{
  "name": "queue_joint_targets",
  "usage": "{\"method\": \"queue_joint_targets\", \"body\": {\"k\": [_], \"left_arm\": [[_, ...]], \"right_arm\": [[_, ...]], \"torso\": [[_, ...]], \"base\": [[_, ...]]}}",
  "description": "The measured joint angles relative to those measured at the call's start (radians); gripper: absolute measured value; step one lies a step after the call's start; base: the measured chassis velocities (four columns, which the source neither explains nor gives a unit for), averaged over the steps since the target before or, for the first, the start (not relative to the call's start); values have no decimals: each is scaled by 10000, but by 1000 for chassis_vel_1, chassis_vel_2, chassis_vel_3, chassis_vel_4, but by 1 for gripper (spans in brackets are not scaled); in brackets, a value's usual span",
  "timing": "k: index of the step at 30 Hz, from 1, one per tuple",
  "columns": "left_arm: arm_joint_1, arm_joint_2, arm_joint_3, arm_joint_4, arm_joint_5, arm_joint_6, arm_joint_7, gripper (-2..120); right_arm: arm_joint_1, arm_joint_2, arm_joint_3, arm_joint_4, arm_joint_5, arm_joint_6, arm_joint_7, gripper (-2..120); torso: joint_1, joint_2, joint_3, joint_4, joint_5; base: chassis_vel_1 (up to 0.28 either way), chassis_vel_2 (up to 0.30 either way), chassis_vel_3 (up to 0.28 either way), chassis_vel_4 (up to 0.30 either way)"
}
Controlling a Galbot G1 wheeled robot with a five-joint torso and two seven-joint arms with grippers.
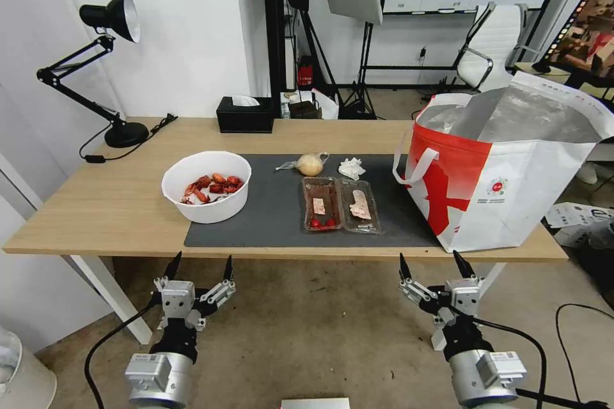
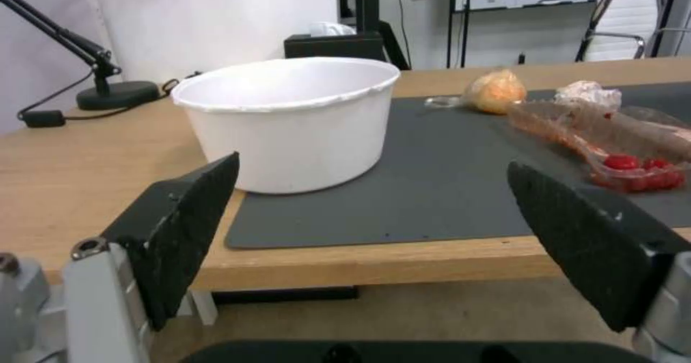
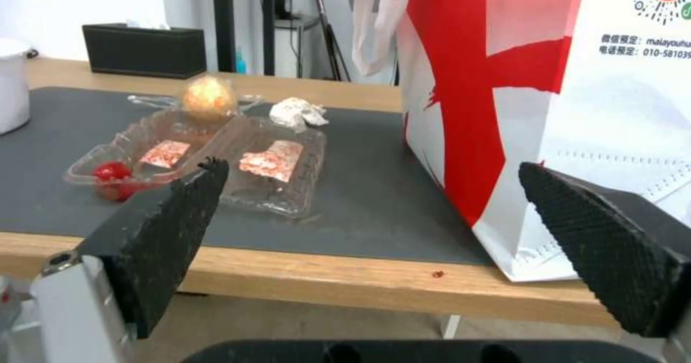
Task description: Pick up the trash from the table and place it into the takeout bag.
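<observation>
The clear hinged tray (image 1: 341,205) is lying opened flat on the dark grey mat (image 1: 268,223), ahead of the right gripper (image 1: 436,267) and toward its inner side; the takeout bag (image 1: 505,172) is standing just beyond that gripper. Both grippers are being held wide open and empty in front of the table (image 1: 77,204) edge, the left gripper (image 1: 199,266) facing the white bowl (image 1: 206,186). The tray is probably best gripped by one rim, kept level.

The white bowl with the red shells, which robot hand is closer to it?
Left. The left gripper is held open just in front of the table edge, nearly in front of the white bowl. The right gripper, also open, sits far off by the takeout bag.
</observation>
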State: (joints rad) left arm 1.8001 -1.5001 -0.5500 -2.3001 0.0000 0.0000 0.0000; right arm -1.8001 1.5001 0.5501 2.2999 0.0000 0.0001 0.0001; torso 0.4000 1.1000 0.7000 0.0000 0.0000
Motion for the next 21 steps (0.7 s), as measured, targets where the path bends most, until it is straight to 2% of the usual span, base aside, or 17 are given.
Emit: {"method": "queue_joint_targets", "body": {"k": [16, 18, 19, 21], "left_arm": [[-41, 40, 14, 1, -51, 32, -44, 100], [-459, 459, 189, -19, -555, 369, -516, 100], [-459, 459, 189, -19, -555, 369, -516, 100], [-1046, 1056, 443, -85, -1262, 840, -1185, 100]], "right_arm": [[17, -42, 6, 0, 48, -29, 0, 100], [160, -418, 115, 14, 471, -370, 0, 100], [160, -418, 115, 14, 471, -370, 0, 100], [395, -968, 287, 78, 1103, -879, 0, 100]], "torso": [[0, 0, 0, 1, 0], [-2, 0, -1, 2, 0], [-2, 0, -1, 2, 0], [-1, -1, 0, 1, 0]], "base": [[0, 0, 0, 0], [0, 0, 0, 0], [0, 0, 0, 0], [0, 0, 0, 0]]}}
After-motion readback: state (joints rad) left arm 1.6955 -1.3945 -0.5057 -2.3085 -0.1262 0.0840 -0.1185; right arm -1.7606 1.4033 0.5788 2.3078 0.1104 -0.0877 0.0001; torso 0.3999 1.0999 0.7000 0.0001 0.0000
